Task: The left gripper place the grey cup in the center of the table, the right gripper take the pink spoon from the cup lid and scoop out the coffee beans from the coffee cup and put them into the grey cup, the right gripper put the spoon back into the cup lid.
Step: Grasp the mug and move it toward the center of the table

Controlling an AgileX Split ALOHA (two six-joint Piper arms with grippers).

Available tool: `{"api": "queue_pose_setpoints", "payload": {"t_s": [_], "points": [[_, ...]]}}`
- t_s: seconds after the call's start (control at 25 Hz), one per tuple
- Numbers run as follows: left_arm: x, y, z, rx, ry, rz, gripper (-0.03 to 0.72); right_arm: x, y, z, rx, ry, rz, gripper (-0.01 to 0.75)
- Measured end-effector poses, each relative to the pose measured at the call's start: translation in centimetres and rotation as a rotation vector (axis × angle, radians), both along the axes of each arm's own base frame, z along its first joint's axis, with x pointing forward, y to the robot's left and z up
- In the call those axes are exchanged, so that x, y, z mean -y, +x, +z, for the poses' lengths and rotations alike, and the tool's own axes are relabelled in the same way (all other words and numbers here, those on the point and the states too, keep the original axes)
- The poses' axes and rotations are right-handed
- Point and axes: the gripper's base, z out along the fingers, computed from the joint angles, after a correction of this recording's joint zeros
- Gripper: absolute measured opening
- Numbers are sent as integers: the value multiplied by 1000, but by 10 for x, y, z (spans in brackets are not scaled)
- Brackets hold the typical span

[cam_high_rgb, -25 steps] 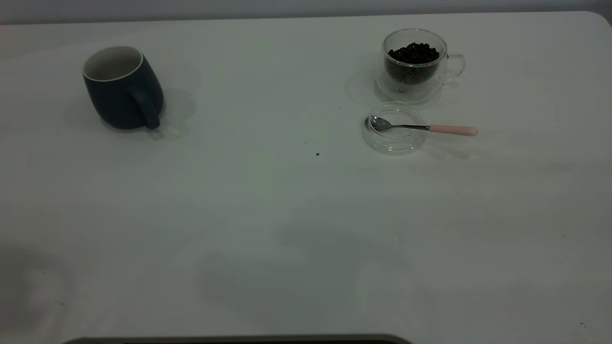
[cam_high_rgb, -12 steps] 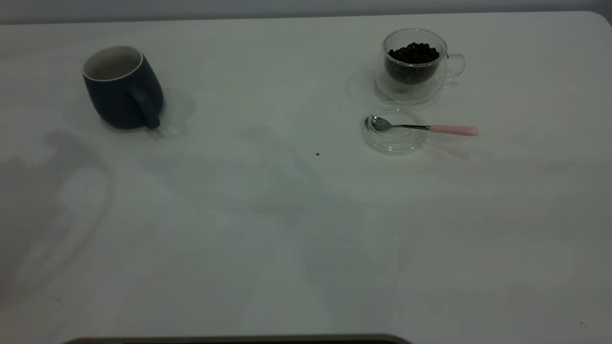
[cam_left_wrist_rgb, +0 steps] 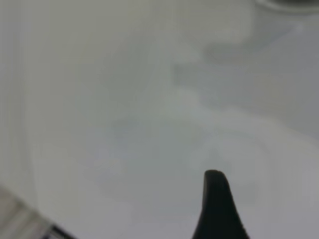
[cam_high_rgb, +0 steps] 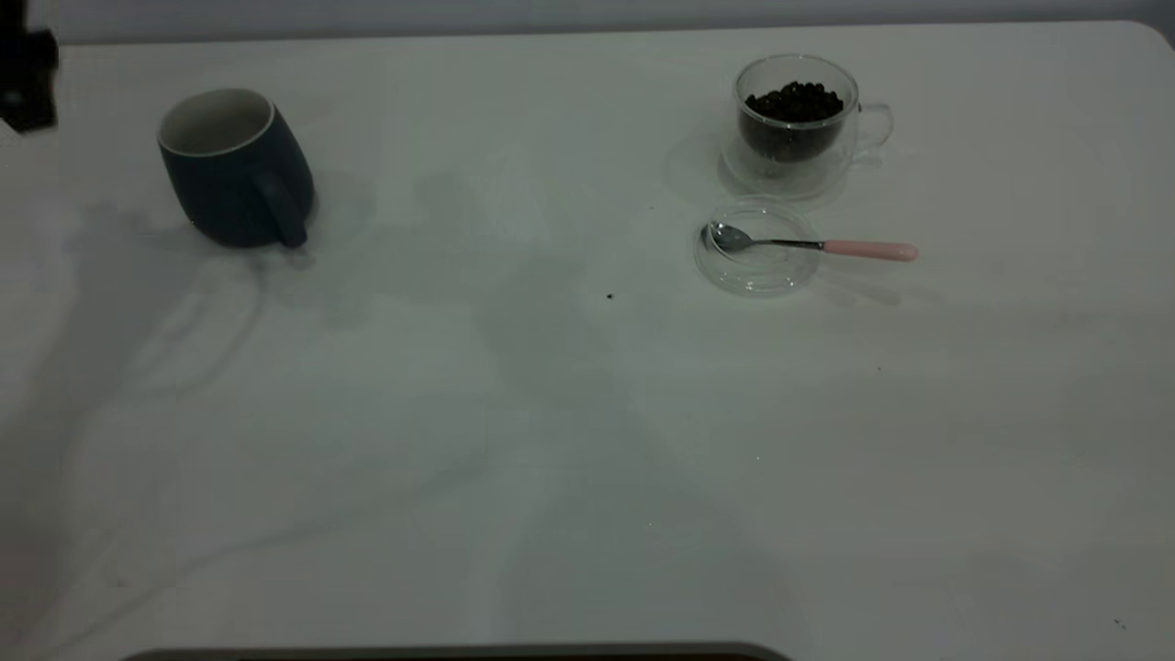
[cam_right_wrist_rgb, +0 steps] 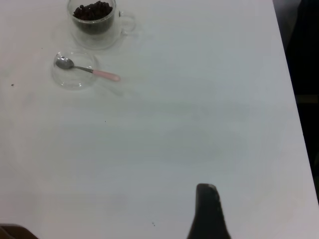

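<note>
The grey cup (cam_high_rgb: 234, 170) stands upright at the table's (cam_high_rgb: 551, 441) far left, handle toward the camera. The coffee cup (cam_high_rgb: 797, 124) with coffee beans (cam_high_rgb: 794, 103) stands at the far right. In front of it lies the cup lid (cam_high_rgb: 758, 248), with the pink spoon (cam_high_rgb: 867, 250) resting bowl-in-lid, handle pointing right. The right wrist view shows them too: coffee cup (cam_right_wrist_rgb: 94, 22), lid (cam_right_wrist_rgb: 75, 77), spoon (cam_right_wrist_rgb: 104, 74). A black part of the left arm (cam_high_rgb: 26, 78) shows at the top left corner, left of the grey cup. My left gripper (cam_left_wrist_rgb: 213, 174) hangs over bare table, one dark tip showing. My right gripper (cam_right_wrist_rgb: 206, 187) is far from the spoon.
A few dark specks (cam_high_rgb: 609, 296) lie near the table's middle. The table's right edge (cam_right_wrist_rgb: 294, 99) shows in the right wrist view, with dark floor beyond. A dark bar (cam_high_rgb: 459, 654) runs along the near edge in the exterior view.
The left arm has come into the exterior view's top left corner. Its shadows have spread over the table's left half, up to the grey cup. Cups, lid and spoon have not moved.
</note>
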Motion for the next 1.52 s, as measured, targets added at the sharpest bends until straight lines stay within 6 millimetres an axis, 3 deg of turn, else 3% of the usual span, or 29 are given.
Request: {"api": "queue_pose_setpoints", "payload": {"t_s": [0.24,0.44,0.68,1.32,1.52], "points": [[4,11,-50,-44,13,-178,567,0,0,0,0,0,0,587],[16,18,-71,9,-8,-258,567,0,0,0,0,0,0,587],[46,19,-75,45,-19,-342,567,0,0,0,0,0,0,587],[181,-8,-72,142,-121,-539,567,0,0,0,0,0,0,587],[194,-15,-64,144,-146,-488,567,0,0,0,0,0,0,587]]}}
